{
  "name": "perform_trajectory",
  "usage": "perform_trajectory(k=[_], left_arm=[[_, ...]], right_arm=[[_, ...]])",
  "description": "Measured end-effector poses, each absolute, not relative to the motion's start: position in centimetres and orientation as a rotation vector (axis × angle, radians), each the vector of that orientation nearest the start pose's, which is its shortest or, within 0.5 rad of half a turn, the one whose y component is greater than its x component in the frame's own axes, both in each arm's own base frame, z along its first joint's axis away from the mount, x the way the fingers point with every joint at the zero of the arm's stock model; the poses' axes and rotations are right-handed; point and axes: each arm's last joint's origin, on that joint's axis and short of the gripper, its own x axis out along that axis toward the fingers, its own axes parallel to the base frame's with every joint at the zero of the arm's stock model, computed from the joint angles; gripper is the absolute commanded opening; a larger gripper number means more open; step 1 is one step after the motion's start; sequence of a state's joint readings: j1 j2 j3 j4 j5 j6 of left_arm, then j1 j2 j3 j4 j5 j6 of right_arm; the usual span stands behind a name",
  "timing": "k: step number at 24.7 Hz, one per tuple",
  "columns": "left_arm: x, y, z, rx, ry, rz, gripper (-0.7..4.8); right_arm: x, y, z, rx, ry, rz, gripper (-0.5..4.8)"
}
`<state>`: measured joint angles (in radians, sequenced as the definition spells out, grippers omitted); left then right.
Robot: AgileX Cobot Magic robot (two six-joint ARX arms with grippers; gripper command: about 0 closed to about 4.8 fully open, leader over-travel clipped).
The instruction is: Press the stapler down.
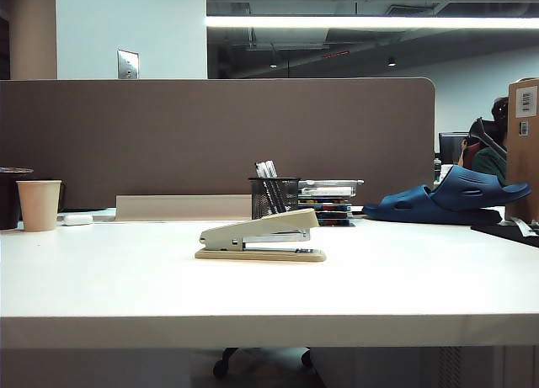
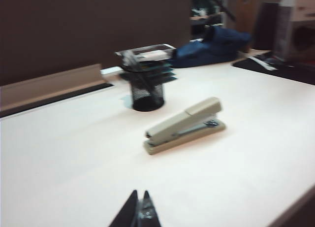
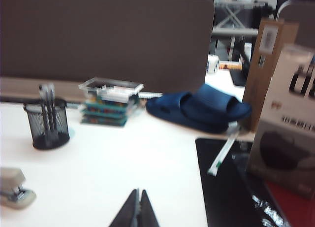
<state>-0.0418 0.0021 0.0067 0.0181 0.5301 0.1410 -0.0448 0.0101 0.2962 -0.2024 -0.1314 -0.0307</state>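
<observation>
Stapler [image 1: 261, 240] lies untouched mid-table, just in front of the mesh pen cup [image 1: 274, 197], its top arm raised and ready for pressing, while the left gripper [image 2: 140, 211] and right gripper [image 3: 136, 207] hover well apart from it, fingers together.

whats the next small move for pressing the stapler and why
Probably bring the left gripper forward over the beige desk stapler: its shut fingertips are well short of it, the sloped top arm is still raised, and the shut right gripper sees only the stapler's end at the frame edge.
</observation>
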Motion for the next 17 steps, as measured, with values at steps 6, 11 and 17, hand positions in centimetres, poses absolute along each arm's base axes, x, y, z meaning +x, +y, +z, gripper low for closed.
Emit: perform_trajectory(k=[6,11,17], left_arm=[[9.3,-1.9,16.6,0.138,-0.048,-0.58,-0.06],[9.2,-1.9,16.3,0.129,-0.017,-0.6,-0.06],[9.2,-1.9,16.2,0.126,-0.005,-0.601,-0.05]], right_arm=[[6.3,0.1,28.5,-0.028,-0.012,0.089,-0.09],[8.0,0.3,33.2,-0.02,0.055,0.177,-0.09],[12.0,0.4,38.1,0.008,0.187,0.269,-0.09]])
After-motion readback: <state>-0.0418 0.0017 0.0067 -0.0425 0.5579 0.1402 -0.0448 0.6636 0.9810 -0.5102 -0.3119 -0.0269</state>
